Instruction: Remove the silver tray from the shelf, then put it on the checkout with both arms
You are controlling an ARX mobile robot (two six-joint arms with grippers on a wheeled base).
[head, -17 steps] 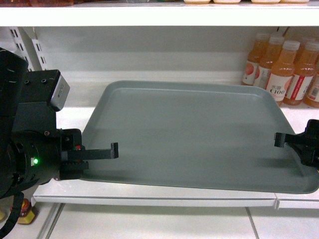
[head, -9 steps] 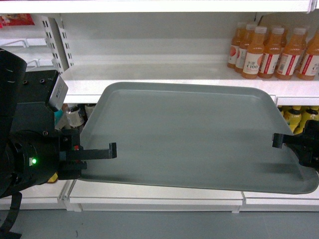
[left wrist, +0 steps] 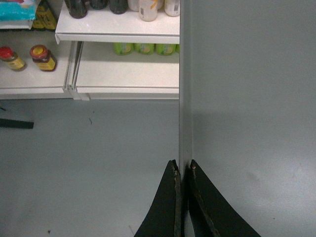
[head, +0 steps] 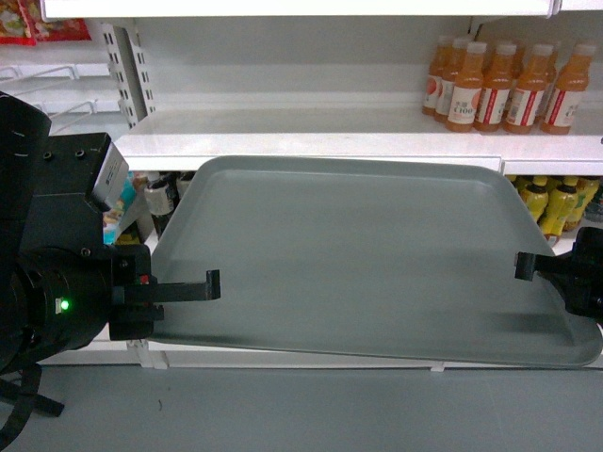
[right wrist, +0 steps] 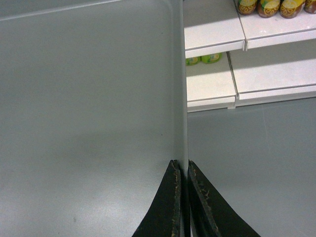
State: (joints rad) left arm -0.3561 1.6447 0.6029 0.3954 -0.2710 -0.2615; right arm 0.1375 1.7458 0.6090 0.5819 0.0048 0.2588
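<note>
Head view shows my left hand (head: 203, 287) at the lower left of the frame, its thin black fingers pinched on the left rim of the large flat grey-green tray (head: 367, 254). At the right edge my right hand (head: 528, 266) is clamped on the opposite rim. Both wrist views confirm it: each pair of fingers (left wrist: 174, 197) is closed tight on the tray's raised edge. I see the tray held in the air across the middle of the frame, in front of the white glossy shelf board (head: 311, 146), with orange juice bottles (head: 499, 85) at upper right and grey floor (head: 301, 410) below.
</note>
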